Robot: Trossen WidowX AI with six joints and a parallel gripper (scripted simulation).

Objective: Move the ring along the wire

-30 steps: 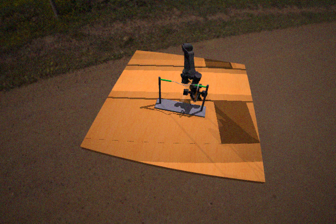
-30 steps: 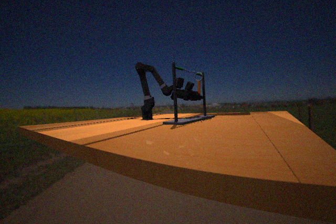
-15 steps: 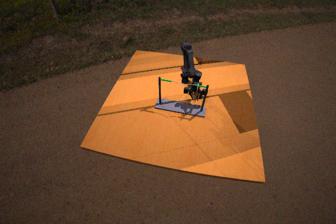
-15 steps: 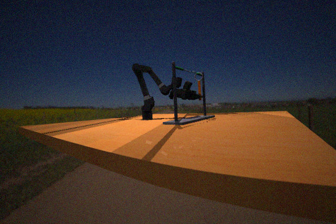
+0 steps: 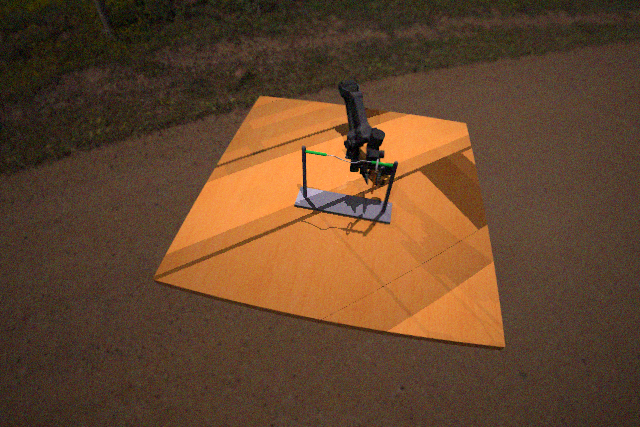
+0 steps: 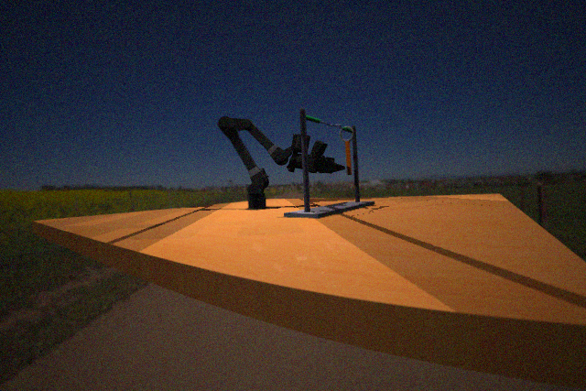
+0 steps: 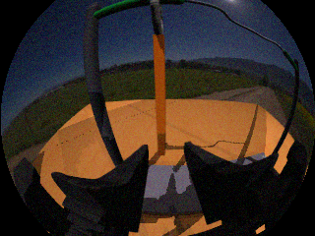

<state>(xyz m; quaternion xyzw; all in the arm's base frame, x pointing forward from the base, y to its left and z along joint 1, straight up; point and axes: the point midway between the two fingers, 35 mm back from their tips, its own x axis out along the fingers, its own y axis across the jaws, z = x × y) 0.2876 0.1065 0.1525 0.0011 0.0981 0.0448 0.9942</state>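
The ring (image 6: 346, 134) (image 7: 156, 10) hangs on the green part of the wire (image 6: 348, 128) (image 7: 128, 6) (image 5: 383, 162) next to one post (image 6: 354, 164) (image 7: 96, 86) (image 5: 390, 185). Its orange handle (image 6: 348, 157) (image 7: 159, 86) (image 5: 378, 173) hangs straight down. My gripper (image 7: 165, 147) (image 6: 341, 168) (image 5: 368, 174) is open. Its fingertips stand on either side of the handle's lower end with a gap on each side. The thin grey wire (image 7: 256, 29) (image 6: 330, 124) runs to the other green part (image 5: 316, 152) (image 6: 313, 118) at the other post (image 5: 303, 171) (image 6: 304, 164).
The posts stand on a grey base plate (image 5: 343, 203) (image 6: 326, 209) (image 7: 157, 184) on an orange wooden table (image 5: 310, 267) (image 6: 284, 254). The arm's base (image 6: 256, 195) stands behind the frame. Dark ground and grass lie around the table.
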